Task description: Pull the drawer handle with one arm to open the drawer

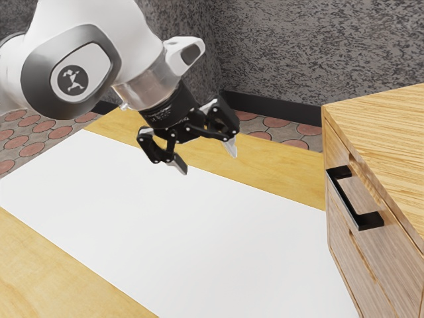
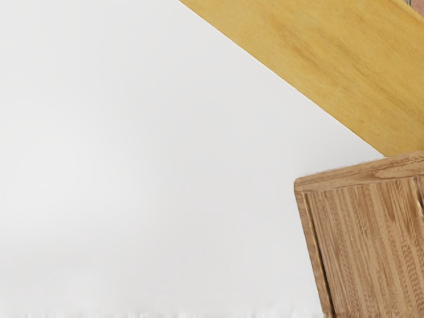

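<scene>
One arm: a white Franka, coming in from the exterior view's upper left and reaching out over the tabletop.
Hand: we see it hanging above the white mat, tipped toward the exterior view's right. Its two black fingers stand spread wide with nothing between them, so our hand is released. It is well apart from the drawer handle.
Drawer handle: a black bar on the front of the upper drawer, at the exterior view's right, with nothing touching it.
Upper drawer: its front looks flush with the rest of the cabinet face, so we read it as shut.
Cabinet: light grained wood, standing at the right end of the white mat. In the wrist view a corner of it shows at the lower right, well apart from the hand.
White mat: it covers the middle of the tabletop, with a strip of bare yellow wood along its near side and another along its far side.
Surroundings: a dark speckled wall stands behind the tabletop, and a floor of round red tiles lies beyond its far edge.
</scene>
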Available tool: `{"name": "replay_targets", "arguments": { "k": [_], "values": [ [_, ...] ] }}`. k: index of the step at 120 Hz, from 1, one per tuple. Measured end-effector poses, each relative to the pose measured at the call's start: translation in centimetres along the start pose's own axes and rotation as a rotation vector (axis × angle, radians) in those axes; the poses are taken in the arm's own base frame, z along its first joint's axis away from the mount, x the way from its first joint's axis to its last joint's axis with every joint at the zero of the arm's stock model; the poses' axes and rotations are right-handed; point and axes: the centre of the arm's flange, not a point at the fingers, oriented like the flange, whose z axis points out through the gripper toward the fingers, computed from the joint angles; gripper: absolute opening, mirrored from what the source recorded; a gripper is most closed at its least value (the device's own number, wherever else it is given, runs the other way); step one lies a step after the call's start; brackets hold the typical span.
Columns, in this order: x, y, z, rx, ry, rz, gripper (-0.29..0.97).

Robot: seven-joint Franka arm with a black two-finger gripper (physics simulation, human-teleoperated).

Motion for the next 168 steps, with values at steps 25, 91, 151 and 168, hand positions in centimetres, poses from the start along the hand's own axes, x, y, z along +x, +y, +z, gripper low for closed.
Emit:
{"name": "replay_targets", "arguments": {
  "k": [25, 91, 151, 168],
  "values": [
    [-1.6, 0.9, 1.5, -0.123, 0.048, -0.094, 0.68],
    [-6.6, 6.4, 3.9, -0.339, 0.095, -0.177, 0.68],
    [-9.1, 9.0, 6.4, -0.383, 0.084, -0.206, 0.68],
    [-9.6, 9.1, 6.7, -0.387, 0.079, -0.21, 0.68]
  ]
}}
